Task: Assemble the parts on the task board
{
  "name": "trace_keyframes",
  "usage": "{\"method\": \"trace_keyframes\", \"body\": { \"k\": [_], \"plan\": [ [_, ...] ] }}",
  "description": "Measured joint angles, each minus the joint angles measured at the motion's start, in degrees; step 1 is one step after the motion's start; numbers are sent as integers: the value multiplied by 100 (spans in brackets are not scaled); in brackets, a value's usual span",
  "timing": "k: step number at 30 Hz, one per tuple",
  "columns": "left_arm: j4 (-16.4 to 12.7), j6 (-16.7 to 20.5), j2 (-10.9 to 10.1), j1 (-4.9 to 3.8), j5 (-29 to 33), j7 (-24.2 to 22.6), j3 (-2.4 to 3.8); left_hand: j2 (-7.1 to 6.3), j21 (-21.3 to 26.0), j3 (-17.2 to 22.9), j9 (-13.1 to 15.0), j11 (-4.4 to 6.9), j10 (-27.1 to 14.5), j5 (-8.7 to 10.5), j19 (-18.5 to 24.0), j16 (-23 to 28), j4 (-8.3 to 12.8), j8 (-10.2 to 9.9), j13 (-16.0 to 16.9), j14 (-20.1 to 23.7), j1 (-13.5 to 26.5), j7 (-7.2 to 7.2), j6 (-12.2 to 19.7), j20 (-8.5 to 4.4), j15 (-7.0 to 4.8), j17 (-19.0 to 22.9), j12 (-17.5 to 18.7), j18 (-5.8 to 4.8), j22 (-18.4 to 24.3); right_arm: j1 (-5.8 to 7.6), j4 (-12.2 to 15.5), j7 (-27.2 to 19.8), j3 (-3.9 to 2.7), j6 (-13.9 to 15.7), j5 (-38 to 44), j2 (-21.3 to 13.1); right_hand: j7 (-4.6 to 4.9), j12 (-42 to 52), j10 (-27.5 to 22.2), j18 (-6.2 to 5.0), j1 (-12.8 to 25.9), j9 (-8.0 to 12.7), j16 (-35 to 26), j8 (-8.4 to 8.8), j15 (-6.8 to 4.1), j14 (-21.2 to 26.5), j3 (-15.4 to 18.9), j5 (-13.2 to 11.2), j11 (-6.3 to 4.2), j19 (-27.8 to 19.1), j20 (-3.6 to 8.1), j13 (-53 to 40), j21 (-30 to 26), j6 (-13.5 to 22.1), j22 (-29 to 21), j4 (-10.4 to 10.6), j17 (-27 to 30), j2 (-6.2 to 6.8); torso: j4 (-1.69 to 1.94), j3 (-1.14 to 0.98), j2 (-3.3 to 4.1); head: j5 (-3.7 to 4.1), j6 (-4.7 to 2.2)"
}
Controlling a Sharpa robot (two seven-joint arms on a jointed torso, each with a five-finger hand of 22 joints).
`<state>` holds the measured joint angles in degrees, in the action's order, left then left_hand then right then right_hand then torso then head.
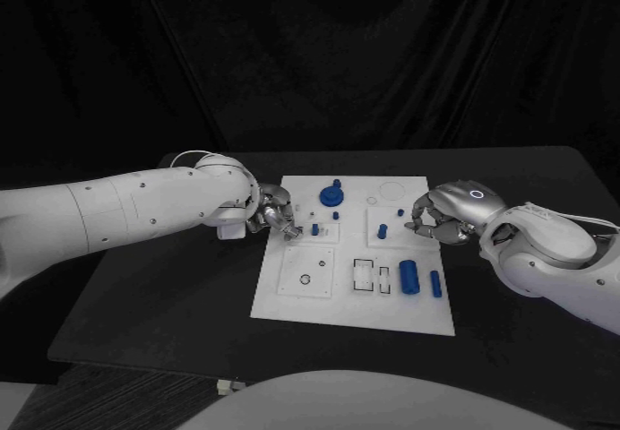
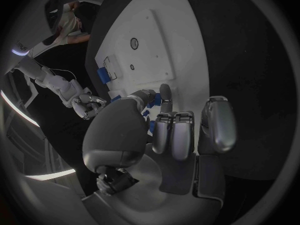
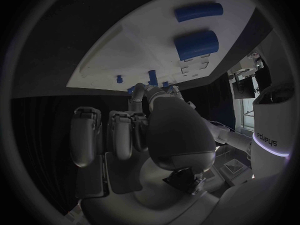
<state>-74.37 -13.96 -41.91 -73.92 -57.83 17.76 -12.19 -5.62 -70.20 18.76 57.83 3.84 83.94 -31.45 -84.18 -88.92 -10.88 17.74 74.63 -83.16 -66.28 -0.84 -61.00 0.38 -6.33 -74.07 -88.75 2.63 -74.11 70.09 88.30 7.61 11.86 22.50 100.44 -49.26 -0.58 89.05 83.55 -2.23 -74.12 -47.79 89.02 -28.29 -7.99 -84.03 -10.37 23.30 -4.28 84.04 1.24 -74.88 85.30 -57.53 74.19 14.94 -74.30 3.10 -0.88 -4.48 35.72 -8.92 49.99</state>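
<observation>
The white task board (image 1: 351,296) lies mid-table. My left hand (image 1: 275,215) hovers over the board's far left part, thumb and a finger closed beside a small blue part (image 1: 315,229) that stands on the board. My right hand (image 1: 437,215) sits at the board's far right edge with fingers curled in and nothing plainly in them; thumb meets a finger (image 3: 140,90). A blue knob (image 1: 332,193), a short peg (image 1: 336,215) and a taller peg (image 1: 383,232) stand on the board.
A thick blue cylinder (image 1: 409,276) and a thinner one (image 1: 435,284) lie on the board's near right, beside rectangular slots (image 1: 367,274). A round hole (image 1: 305,279) is in the near-left panel. Black table (image 1: 168,305) surrounds the board.
</observation>
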Motion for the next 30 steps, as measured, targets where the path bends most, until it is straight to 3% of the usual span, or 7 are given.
{"method": "trace_keyframes", "body": {
  "k": [12,30],
  "plan": [
    [281,-162,220,-3,261,187,0,0,0,0,-1,0,0,0,0,0,0,0,0,0,0,0,0,0,0,0,0,0,0,0,0,6,0,-37,0,-3,0,0,0,0,0,0,0,0,0,0,0,0,0,0,0,0,0,0,0,0,0,0,2,3,4,5,0],
    [404,-59,280,-3,334,270,0,0,-1,78,-1,0,0,80,0,0,78,0,0,0,0,0,0,0,0,0,0,0,0,-9,4,13,0,-50,0,-2,0,0,0,-1,0,0,0,0,0,0,0,0,0,0,0,0,0,0,0,0,0,0,3,3,4,19,0]
  ]
}}
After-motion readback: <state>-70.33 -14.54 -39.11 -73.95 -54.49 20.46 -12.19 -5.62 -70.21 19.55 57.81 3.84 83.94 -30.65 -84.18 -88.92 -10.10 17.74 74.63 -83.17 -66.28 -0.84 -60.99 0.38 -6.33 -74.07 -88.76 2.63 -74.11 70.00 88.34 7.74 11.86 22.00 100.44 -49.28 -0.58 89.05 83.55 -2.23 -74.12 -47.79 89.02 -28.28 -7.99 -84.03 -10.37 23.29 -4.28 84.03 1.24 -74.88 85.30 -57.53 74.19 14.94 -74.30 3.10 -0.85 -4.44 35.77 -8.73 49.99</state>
